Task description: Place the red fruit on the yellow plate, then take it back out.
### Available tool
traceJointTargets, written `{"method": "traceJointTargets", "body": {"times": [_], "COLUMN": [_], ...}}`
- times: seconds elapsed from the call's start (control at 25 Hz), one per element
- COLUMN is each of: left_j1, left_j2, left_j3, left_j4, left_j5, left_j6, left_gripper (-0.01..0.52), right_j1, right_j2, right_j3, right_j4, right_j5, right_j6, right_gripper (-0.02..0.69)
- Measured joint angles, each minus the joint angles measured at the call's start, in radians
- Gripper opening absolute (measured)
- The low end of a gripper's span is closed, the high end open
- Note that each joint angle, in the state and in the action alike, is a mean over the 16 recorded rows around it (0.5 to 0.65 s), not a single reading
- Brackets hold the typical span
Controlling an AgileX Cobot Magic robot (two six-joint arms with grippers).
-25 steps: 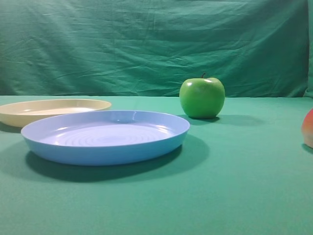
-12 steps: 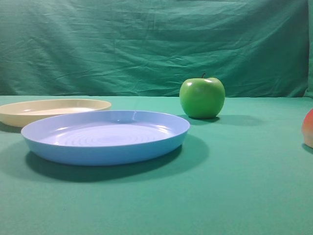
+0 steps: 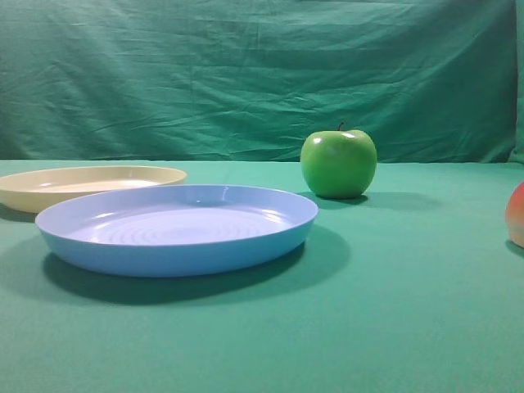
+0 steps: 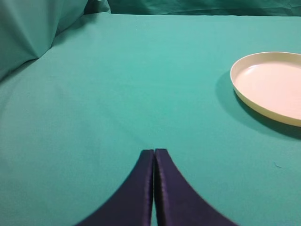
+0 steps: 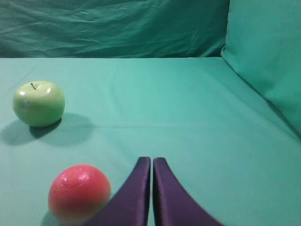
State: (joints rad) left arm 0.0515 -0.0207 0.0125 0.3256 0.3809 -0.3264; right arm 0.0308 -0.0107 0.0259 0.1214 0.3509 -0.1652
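Cloth of a matte sea-green [image 3: 393, 327] covers the whole work surface, smooth and flat underfoot and rumpled into soft folds where it hangs as a backdrop. Farthest to the left of the blue plate [image 3: 176, 229] sits the yellow plate [image 3: 90, 184], a shallow round disc of pale cream plastic with a low rim, lying just behind and beside the blue one; the left wrist view shows it [image 4: 270, 87] bare and flat on the cloth. The left gripper [image 4: 154, 151] points over open cloth to the left of that plate, its dark curved fingers pressed together with nothing between them. The blue plate itself is wider, glossy light-blue plastic, with faint concentric rings in its floor. Right of it and farther back stands the green apple [image 3: 338, 164], shiny, round, stemmed. Well to the right of the blue plate, cut by the frame edge, rests the red fruit [image 3: 516, 214]; the right wrist view shows it [image 5: 79, 193] as a smooth ball, red fading to pale peach, slightly blurred, lying on the cloth. The right gripper [image 5: 152, 161] hangs just beside it, fingers closed flat against each other, holding nothing.
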Motion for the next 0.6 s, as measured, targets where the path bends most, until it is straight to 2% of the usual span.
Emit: {"method": "traceJointTargets", "body": {"times": [0.6], "left_j1": [0.000], "left_j2": [0.000], "left_j3": [0.000], "left_j4": [0.000], "left_j5": [0.000], "left_j6": [0.000], "left_gripper": [0.000], "right_j1": [0.000], "right_j2": [0.000], "right_j3": [0.000], "right_j4": [0.000], "right_j5": [0.028], "right_j6": [0.000], "right_gripper": [0.000]}}
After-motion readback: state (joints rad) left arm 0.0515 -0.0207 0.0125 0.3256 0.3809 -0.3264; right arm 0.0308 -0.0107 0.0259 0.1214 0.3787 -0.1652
